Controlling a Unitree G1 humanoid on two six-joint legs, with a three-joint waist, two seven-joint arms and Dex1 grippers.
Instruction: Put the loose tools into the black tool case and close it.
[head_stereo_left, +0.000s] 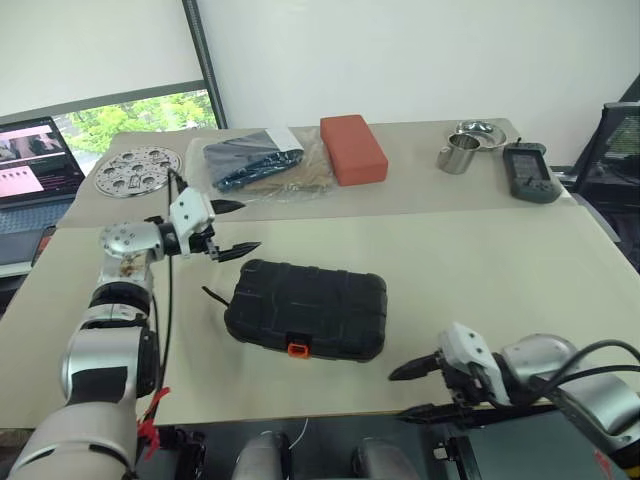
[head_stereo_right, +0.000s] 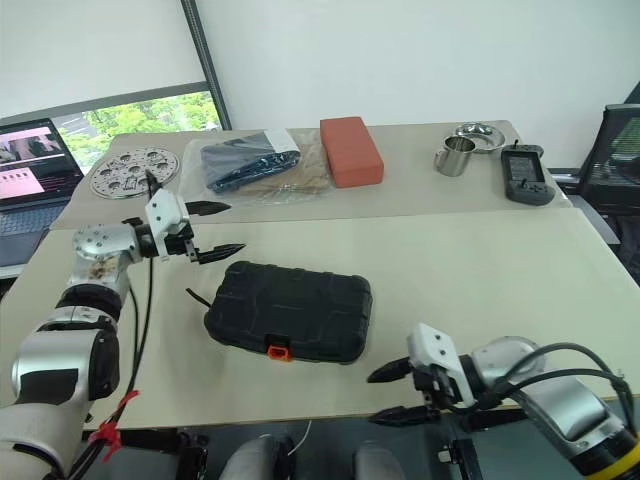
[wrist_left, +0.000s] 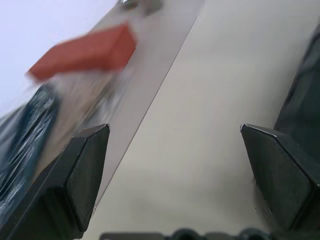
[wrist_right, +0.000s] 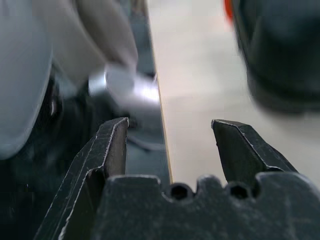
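Observation:
The black tool case (head_stereo_left: 310, 305) lies shut in the middle of the near table, its orange latch (head_stereo_left: 297, 349) facing the front edge. A thin dark strip pokes out at its left end. The loose tools are out of view. My left gripper (head_stereo_left: 248, 226) hovers just beyond the case's left far corner, open and empty, pointing right; the left wrist view shows its gripper (wrist_left: 175, 129) over bare table with the case (wrist_left: 305, 100) beside one finger. My right gripper (head_stereo_left: 397, 396) is open and empty at the table's front edge, right of the case, pointing left.
On the far table lie a red block (head_stereo_left: 352, 148), a dark item in a clear bag (head_stereo_left: 250, 160), a perforated metal disc (head_stereo_left: 138, 170), a steel cup (head_stereo_left: 459, 153), a metal bowl (head_stereo_left: 480, 130) and a dark handheld device (head_stereo_left: 527, 170). A laptop (head_stereo_left: 30, 165) sits far left.

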